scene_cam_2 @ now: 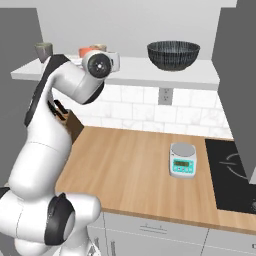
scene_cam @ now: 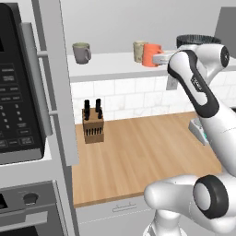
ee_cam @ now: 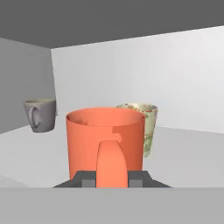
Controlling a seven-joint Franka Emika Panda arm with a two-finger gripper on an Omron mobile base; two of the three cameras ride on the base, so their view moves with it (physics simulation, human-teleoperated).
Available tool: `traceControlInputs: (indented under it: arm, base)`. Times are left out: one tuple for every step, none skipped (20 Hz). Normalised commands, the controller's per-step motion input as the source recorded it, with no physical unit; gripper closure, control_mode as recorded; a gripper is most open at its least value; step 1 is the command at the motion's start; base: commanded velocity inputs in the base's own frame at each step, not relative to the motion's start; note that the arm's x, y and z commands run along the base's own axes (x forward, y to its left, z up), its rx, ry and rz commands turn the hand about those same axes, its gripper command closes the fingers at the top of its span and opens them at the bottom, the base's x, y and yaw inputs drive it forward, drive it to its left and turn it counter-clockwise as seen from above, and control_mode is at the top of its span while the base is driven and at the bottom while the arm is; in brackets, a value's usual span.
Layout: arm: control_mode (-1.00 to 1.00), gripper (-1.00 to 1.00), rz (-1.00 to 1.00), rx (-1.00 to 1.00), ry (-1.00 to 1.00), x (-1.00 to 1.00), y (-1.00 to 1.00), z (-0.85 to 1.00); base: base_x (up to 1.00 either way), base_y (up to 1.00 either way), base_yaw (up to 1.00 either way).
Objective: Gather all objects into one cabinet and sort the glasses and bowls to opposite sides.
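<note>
Inside the cabinet, on its white bottom board (scene_cam: 115, 68) (scene_cam_2: 135, 72), my gripper (ee_cam: 112, 179) (scene_cam: 159, 58) is shut on the handle of the orange mug (ee_cam: 105, 142) (scene_cam: 150, 54) (scene_cam_2: 85, 51). I cannot tell whether the mug rests on the board or hangs just above it. Right behind it stands the beige patterned mug (ee_cam: 146, 124) (scene_cam: 138, 50) (scene_cam_2: 100, 47). The grey mug (ee_cam: 40, 114) (scene_cam: 81, 52) (scene_cam_2: 43, 50) stands apart at the left end. At the right end sits the dark bowl (scene_cam_2: 173, 54) (scene_cam: 198, 40), partly hidden by my arm in the left base view.
A wooden knife block (scene_cam: 93, 122) (scene_cam_2: 72, 124) stands on the wooden counter (scene_cam: 143, 152) below the cabinet. A small kitchen scale (scene_cam_2: 183, 159) sits by the black cooktop (scene_cam_2: 232, 172). A microwave (scene_cam: 16, 87) and a grey panel (scene_cam: 53, 78) rise at the left.
</note>
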Motion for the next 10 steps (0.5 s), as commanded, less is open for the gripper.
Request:
traceControlInputs:
  arm:
    - [-1.0,1.0,0.12,-0.05,0.0,-0.21,0.57,0.06]
    - [-1.0,1.0,0.12,-0.05,0.0,-0.18,0.56,0.05]
    - [-1.0,1.0,0.12,-0.05,0.0,-0.16,0.55,0.02]
    - [-1.0,1.0,0.12,-0.05,0.01,-0.16,0.54,0.0]
    - [-1.0,1.0,0.12,-0.05,0.01,-0.11,0.59,0.0]
    - [-1.0,1.0,0.12,-0.05,0.01,-0.07,0.6,0.0]
    - [-1.0,1.0,0.12,-0.04,0.01,0.0,0.65,0.0]
    - [-1.0,1.0,0.1,-0.05,0.04,0.0,0.68,0.0]
    - [-1.0,1.0,0.07,-0.04,0.04,0.0,0.65,0.01]
    - [-1.0,1.0,0.07,-0.03,0.05,0.0,0.64,0.01]
  base:
    - [0.0,0.0,0.0]
    - [0.0,0.0,0.0]
    - [0.0,0.0,0.0]
    - [0.0,0.0,0.0]
    - [0.0,0.0,0.0]
    - [0.0,0.0,0.0]
    - [0.0,0.0,0.0]
    - [0.0,0.0,0.0]
    - [0.0,0.0,0.0]
    - [0.0,0.0,0.0]
